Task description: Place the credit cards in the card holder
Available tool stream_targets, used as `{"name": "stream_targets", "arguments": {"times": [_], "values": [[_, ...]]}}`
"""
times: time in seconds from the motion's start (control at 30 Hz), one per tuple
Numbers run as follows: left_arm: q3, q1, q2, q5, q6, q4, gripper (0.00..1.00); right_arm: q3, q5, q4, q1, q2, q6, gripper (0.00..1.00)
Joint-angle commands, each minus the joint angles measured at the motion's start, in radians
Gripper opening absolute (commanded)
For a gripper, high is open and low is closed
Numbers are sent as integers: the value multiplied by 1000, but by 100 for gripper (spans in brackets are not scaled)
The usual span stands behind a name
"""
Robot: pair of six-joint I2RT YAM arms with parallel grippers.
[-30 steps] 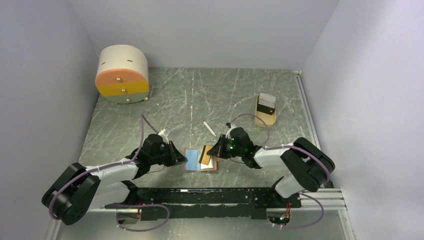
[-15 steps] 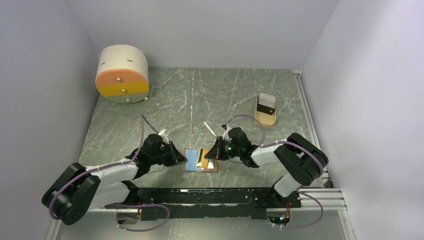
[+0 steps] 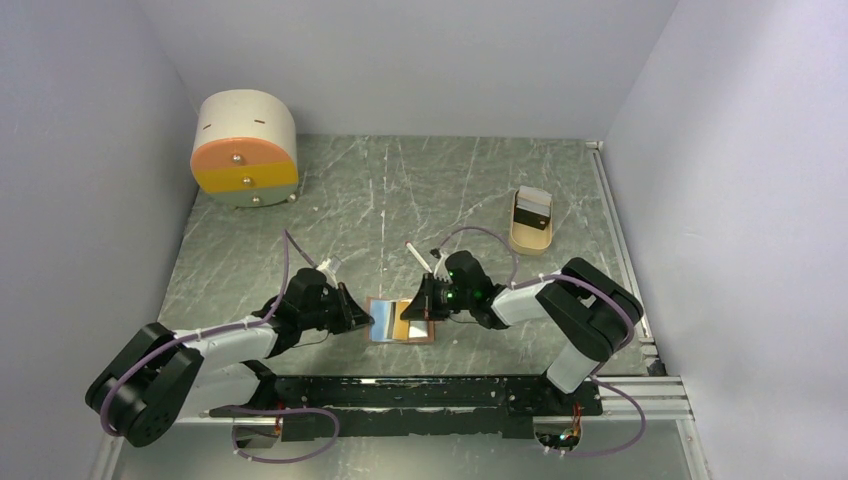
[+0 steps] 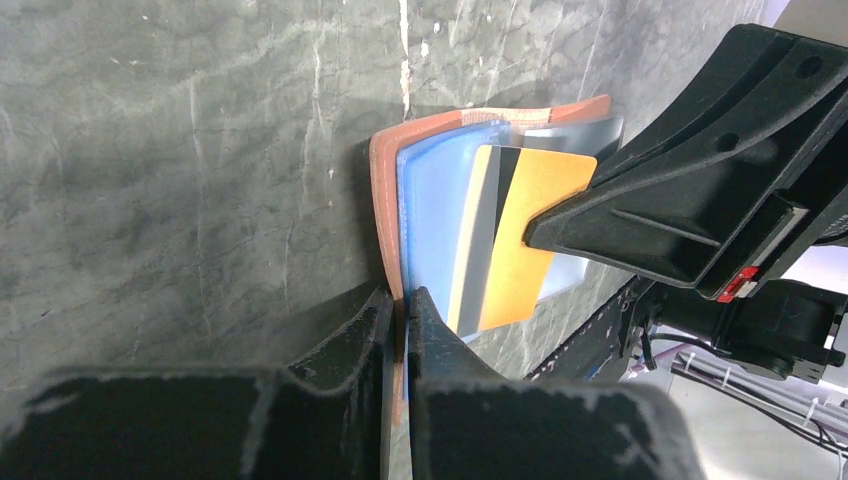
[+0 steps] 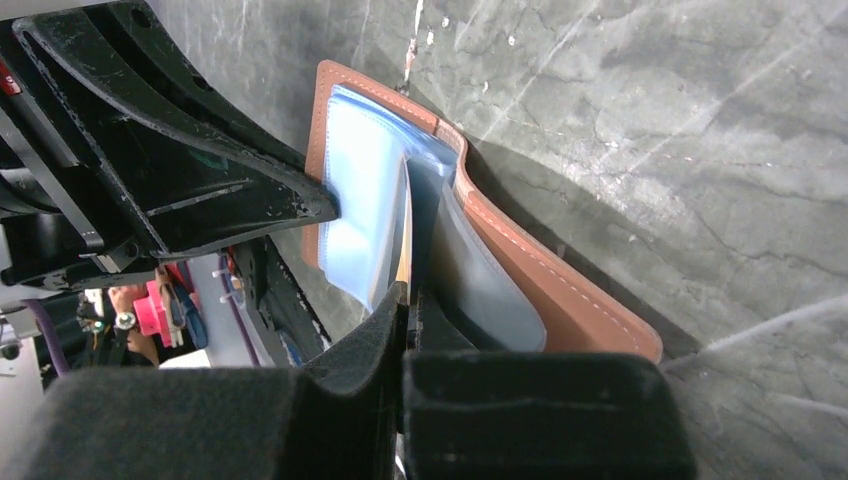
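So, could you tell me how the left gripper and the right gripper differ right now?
The left gripper is shut on the brown card holder's edge, while the right gripper is shut on an orange card. The left gripper comes in from the holder's left, the right gripper from its right. Both are shut, tips at the holder.

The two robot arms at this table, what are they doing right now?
The left gripper is shut on one edge of the brown card holder, which lies open on the table. The right gripper pinches an orange card; its far end sits among the holder's clear sleeves, not fully in. Farther back on the right, a small box holds what look like more cards. A white stick lies loose.
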Motion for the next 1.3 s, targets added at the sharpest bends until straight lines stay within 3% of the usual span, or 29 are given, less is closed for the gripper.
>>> {"name": "stream_targets", "arguments": {"times": [0.0,0.3,0.53,0.63,0.8,1.27], "values": [[13,-6,-14,0,13,-36,9,24,30,-136,8,21,-69,0],[16,-6,-14,5,16,-33,9,63,9,-190,10,51,-88,1],[9,-6,-36,13,7,-32,9,79,172,-338,21,-42,-56,37],[7,-6,-42,20,1,-30,12,88,226,-422,21,-97,-71,45],[7,-5,-38,35,-5,-10,10,109,225,-448,21,-121,-83,45],[20,-6,-22,70,-11,11,9,82,128,-170,82,-2,59,42]]}}
